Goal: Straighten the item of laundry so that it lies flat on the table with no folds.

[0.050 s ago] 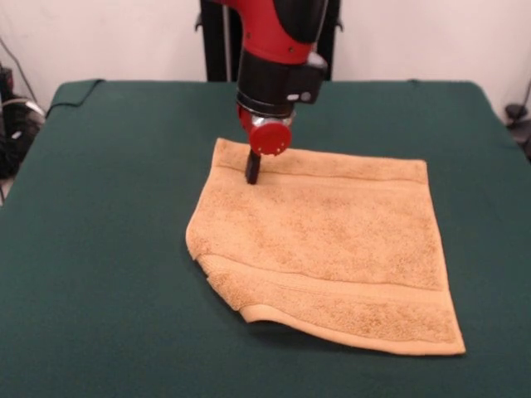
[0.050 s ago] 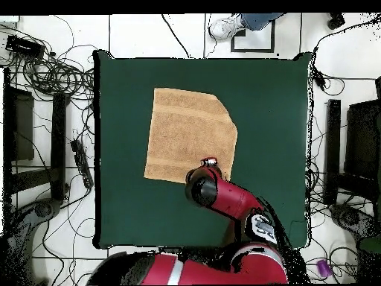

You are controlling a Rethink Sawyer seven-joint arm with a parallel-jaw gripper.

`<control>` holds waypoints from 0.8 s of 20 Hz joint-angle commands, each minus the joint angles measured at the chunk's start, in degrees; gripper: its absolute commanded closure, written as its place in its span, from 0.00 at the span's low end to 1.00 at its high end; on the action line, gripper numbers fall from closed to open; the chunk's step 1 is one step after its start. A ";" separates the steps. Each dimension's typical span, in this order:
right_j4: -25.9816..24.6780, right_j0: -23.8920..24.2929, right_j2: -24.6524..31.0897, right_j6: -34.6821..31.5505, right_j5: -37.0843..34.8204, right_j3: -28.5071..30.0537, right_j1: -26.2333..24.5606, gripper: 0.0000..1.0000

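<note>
The claw [image 1: 252, 168] is down on the towel [image 1: 332, 249], its dark tip touching the cloth just inside the far border band, near the far left corner as the front view shows it. Only one dark tip is visible below the red wrist, so I cannot tell whether the claw is clenched on the cloth or released and merely pressing on it. In the overhead view the arm covers the claw, which sits at the towel's [image 2: 186, 134] edge nearest the robot.

The towel lies near the middle of the tabletop [image 1: 99, 249], a little toward the near side, well clear of every edge. Most of it is already spread flat: the far edge and right edge run straight, and the near right corner is laid out. What is left, by my reading, is the near left corner. There the outline is cut off at a slant instead of coming to a square corner, and the edge looks doubled and slightly lifted, with a shadow under it. That corner would need to be drawn out before the task is done.

No writing, brand or label can be read; no tag shows in either view.
</note>
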State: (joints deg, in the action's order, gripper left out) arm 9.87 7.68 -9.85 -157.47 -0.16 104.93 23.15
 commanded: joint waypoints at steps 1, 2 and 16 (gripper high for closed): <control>-1.93 0.87 10.15 0.07 -6.92 -0.61 -0.86 1.00; -1.69 0.91 10.76 -0.84 -5.72 -0.48 -1.69 1.00; 3.55 6.86 22.57 -6.76 -8.41 5.50 1.97 1.00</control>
State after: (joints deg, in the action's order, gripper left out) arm 9.60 13.65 -1.25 -157.47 -0.81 106.76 25.36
